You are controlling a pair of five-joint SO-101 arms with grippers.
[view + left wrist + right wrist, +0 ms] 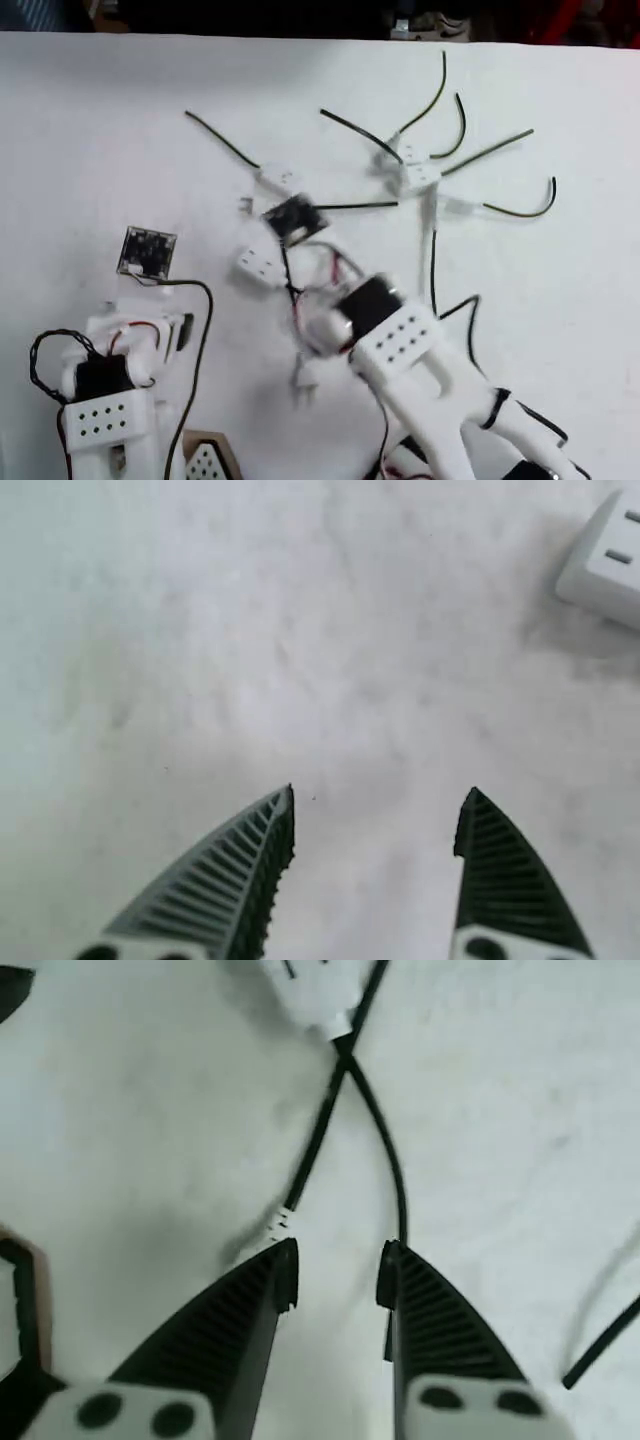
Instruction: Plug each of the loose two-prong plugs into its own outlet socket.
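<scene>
Several loose two-prong plugs (418, 177), black leads (222, 140) splayed, lie mid-table. One plug (318, 998) sits just beyond the right pincer (338, 1255), which is released and astride crossed leads. Left pincer (379, 795) is released over bare table (200, 630), outlet socket (605, 560) nearby. Step, likely: picking up a plug. Next: advance, clench plug body, not lead.

I saw tabletop (300, 630) as matt white, faintly mottled. Left claw (379, 792) fingers (240, 880) looked like ribbed plastic, dull finish. Right claw (337, 1248) same, black and ridged. Outlet socket (605, 565) read as smooth white plastic, slight sheen. Cable (388, 1150) sheath seemed smooth, black, rubbery. Arm shell (405, 345) was white matt plastic.
</scene>
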